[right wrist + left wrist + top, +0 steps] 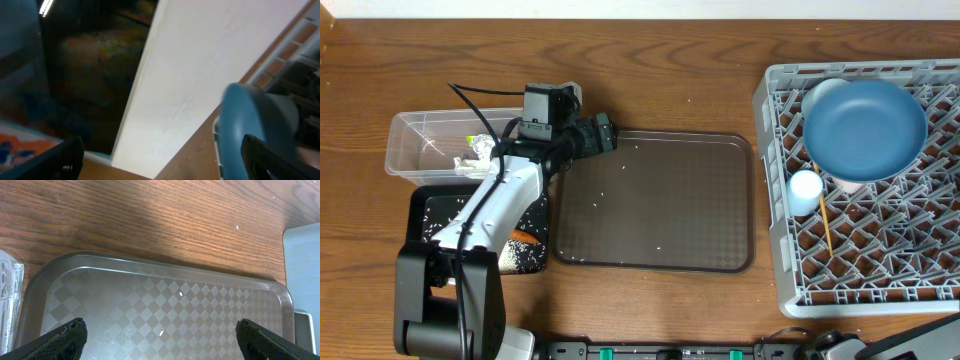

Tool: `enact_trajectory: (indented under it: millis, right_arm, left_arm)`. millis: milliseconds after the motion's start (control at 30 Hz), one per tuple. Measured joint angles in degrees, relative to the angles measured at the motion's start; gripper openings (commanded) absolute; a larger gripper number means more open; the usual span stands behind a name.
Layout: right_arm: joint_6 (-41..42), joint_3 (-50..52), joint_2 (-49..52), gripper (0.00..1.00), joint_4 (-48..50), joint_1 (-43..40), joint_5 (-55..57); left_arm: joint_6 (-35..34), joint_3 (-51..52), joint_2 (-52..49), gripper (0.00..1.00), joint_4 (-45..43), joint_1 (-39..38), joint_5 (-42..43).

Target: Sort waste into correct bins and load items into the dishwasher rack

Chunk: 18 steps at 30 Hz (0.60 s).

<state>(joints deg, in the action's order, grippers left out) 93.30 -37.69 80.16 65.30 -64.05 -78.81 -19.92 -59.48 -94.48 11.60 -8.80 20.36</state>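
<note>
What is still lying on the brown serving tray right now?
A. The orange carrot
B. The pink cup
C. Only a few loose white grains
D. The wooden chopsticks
C: the brown serving tray carries nothing but a few scattered white rice grains, as both the overhead and left wrist views show.

Serving tray [670, 210] at table centre, loose rice grains [595, 208] scattered on it

Rack [880, 250] at tray's 3 o'clock, apart from it

In rack:
- plate [865, 128] toward 12 o'clock
- bowl [823, 92] at plate's 10 o'clock, partly behind it
- cup [805, 187] at plate's 7 o'clock
- chopsticks [825, 225] at cup's 5 o'clock, just beside it

Tub [410, 150] at serving tray's 10 o'clock, wrapper [480, 150] in it

Shallow tray [430, 212] at 8 o'clock, just before tub; carrot [525, 238] and rice heap [525, 257] in it
</note>
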Motion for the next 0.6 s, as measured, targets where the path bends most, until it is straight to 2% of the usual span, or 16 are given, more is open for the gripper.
enact_trajectory:
  millis: [233, 400, 600]
  right_arm:
    - [-13.77, 0.0, 0.68, 0.99, -13.81, 4.31, -0.17]
    - [-20.11, -0.04, 0.76, 0.99, -9.49, 11.89, -1.25]
    - [-21.97, -0.2, 0.76, 0.99, -9.01, 17.03, -1.29]
  left_arm:
    - [0.0, 0.0, 0.0, 0.98, 0.0, 0.0, 0.0]
    - [0.0, 0.0, 0.0, 0.98, -0.02, 0.0, 0.0]
    - [0.0, 0.0, 0.0, 0.98, -0.02, 0.0, 0.0]
